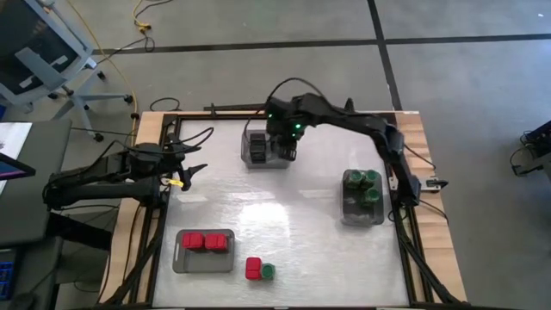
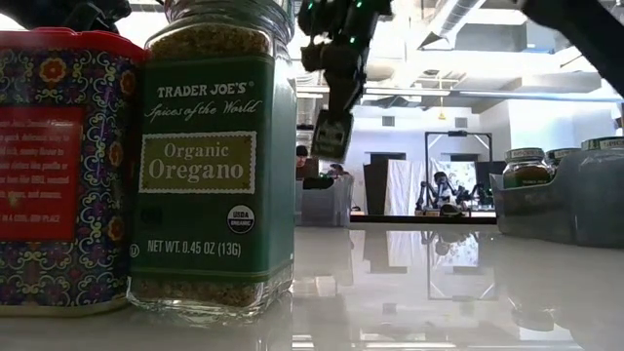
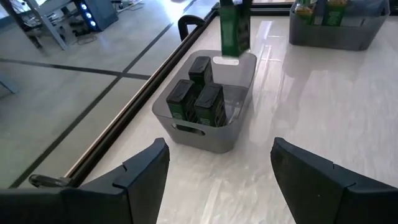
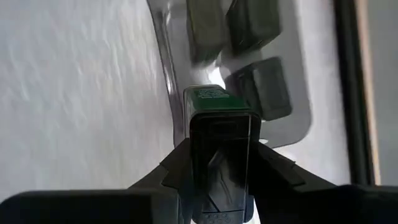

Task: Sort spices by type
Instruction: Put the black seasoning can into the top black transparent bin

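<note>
Black spice box [image 4: 221, 134] in right tool [image 4: 217, 165], seen in wrist and low views.

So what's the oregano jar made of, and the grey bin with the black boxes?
The oregano jar looks like clear glass: you can see the herbs through it above and below its paper label. The grey bin seems to be see-through plastic, smooth and slightly smoky, with black boxes showing through its wall.

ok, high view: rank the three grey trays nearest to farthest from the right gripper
1. Tray of black containers, directly under the right gripper, which holds a black container over it, at the table's far edge.
2. Tray of green-lidded jars, along the right side.
3. Tray of red boxes, near-left corner.
</note>
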### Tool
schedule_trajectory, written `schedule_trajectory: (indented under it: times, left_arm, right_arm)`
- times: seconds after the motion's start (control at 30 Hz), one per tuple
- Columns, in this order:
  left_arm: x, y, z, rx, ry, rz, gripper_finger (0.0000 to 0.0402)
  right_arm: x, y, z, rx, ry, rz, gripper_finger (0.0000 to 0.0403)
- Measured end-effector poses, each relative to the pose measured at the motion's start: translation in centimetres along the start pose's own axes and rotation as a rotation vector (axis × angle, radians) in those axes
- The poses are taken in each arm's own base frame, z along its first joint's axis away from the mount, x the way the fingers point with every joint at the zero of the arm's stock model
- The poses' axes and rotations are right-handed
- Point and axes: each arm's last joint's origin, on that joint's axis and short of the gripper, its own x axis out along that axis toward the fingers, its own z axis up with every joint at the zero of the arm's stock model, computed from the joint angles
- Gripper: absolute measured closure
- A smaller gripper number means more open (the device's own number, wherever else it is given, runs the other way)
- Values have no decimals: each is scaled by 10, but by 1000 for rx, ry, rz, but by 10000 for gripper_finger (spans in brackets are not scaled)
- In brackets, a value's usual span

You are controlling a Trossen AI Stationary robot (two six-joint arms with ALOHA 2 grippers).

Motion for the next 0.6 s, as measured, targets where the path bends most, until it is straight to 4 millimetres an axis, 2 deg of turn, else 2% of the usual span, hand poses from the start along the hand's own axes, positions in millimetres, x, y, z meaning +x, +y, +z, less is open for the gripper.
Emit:
schedule_trajectory:
  times: [0.2,0.37,0.47,0.6]
  left_arm:
    - [0,0,0,-8,0,0,134]
    - [0,0,0,-24,2,-1,134]
    - [0,0,0,-24,3,-1,134]
    - [0,0,0,-27,3,-1,134]
  right_arm:
    - [54,-3,4,-21,122,15,261]
    - [90,-9,7,-23,156,2,261]
    - [105,-9,8,-41,169,-19,261]
    - [110,-6,9,-51,173,-14,261]
